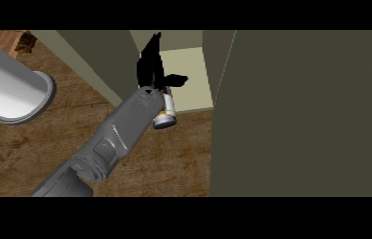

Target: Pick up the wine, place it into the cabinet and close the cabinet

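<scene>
My left hand (151, 66) reaches into the open cabinet (190, 71), fingers pointing away and the thumb sticking out to the right. It is shut on the wine bottle (168, 107), a dark bottle with a white label and a gold band near its end. The bottle hangs tilted just under the hand, at the front edge of the cabinet's cream floor. The hand hides the bottle's upper part. The cabinet's dark olive door (291, 110) stands open and fills the right side of the view. My right hand does not show.
A large white round vessel (22, 95) sits at the left edge on the brown wooden counter (167, 159). The cabinet's left side panel (91, 61) slants between that vessel and the opening. My grey forearm (109, 139) crosses the counter from the lower left.
</scene>
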Action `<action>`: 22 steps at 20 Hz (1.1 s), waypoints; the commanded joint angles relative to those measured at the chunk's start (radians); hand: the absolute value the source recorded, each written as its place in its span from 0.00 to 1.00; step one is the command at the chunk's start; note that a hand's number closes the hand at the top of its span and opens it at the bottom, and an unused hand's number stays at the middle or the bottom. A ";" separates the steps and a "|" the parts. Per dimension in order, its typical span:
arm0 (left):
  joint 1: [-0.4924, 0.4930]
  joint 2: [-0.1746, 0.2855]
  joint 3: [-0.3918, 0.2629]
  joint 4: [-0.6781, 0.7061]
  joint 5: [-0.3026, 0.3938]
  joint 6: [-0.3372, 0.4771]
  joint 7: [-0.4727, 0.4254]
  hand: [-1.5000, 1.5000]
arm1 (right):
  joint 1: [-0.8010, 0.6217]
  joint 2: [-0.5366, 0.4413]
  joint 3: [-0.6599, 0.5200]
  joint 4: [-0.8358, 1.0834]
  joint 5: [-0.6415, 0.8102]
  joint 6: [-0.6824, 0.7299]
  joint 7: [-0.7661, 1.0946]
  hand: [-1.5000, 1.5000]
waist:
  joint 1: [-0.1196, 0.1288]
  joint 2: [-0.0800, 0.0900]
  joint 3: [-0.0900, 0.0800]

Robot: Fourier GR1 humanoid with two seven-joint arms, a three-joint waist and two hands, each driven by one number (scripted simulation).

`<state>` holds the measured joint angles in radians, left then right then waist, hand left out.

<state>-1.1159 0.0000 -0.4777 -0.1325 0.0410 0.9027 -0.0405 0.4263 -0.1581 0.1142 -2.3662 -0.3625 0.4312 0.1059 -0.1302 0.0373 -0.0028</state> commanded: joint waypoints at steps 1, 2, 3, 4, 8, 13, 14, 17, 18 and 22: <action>0.033 0.000 0.053 -0.074 0.050 -0.035 -0.090 0.00 | 0.054 0.013 0.047 -0.105 -0.021 -0.021 0.042 0.00 | 0.022 -0.008 -0.002; 0.055 0.000 0.047 -0.105 0.053 -0.010 -0.106 0.00 | 0.020 -0.006 0.015 -0.100 -0.053 -0.026 0.058 0.00 | 0.015 -0.005 -0.001; 0.031 0.000 0.073 -0.109 0.072 -0.033 -0.117 0.00 | 0.039 0.003 0.009 -0.060 -0.042 -0.011 0.019 0.00 | 0.031 -0.011 0.000; 0.036 0.000 0.073 -0.113 0.078 -0.019 -0.125 0.00 | 0.040 -0.016 0.002 -0.088 -0.068 -0.016 0.051 0.00 | 0.014 -0.005 -0.001; 0.046 0.000 0.112 -0.167 0.126 -0.007 -0.193 0.00 | 0.030 -0.025 -0.020 -0.105 -0.083 -0.026 0.058 0.00 | 0.029 -0.010 0.000; 0.094 0.000 0.160 -0.240 0.195 -0.002 -0.304 0.00 | 0.072 -0.004 0.036 -0.139 -0.004 -0.049 0.055 0.00 | 0.053 -0.021 0.000; 0.114 0.000 0.149 -0.278 0.223 0.017 -0.301 0.00 | 0.048 -0.038 -0.006 -0.122 -0.070 -0.035 0.071 0.00 | 0.051 -0.021 0.000; 0.130 0.000 0.164 -0.304 0.264 0.046 -0.361 0.00 | 0.056 -0.031 -0.024 -0.105 -0.069 -0.032 0.032 0.00 | 0.054 -0.023 0.001; 0.124 0.000 0.172 -0.322 0.287 0.020 -0.365 0.00 | 0.081 -0.022 0.017 -0.136 -0.053 -0.039 0.048 0.00 | 0.056 -0.025 0.001; 0.183 0.000 0.181 -0.404 0.359 -0.065 -0.441 0.00 | 0.082 -0.006 0.053 -0.187 -0.042 -0.099 0.105 0.00 | 0.078 -0.031 0.001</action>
<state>-0.9674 0.0004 -0.3080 -0.4765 0.3417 0.8769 -0.4206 0.4628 -0.1617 0.1526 -2.3803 -0.3695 0.3817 0.1214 -0.0663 0.0115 -0.0022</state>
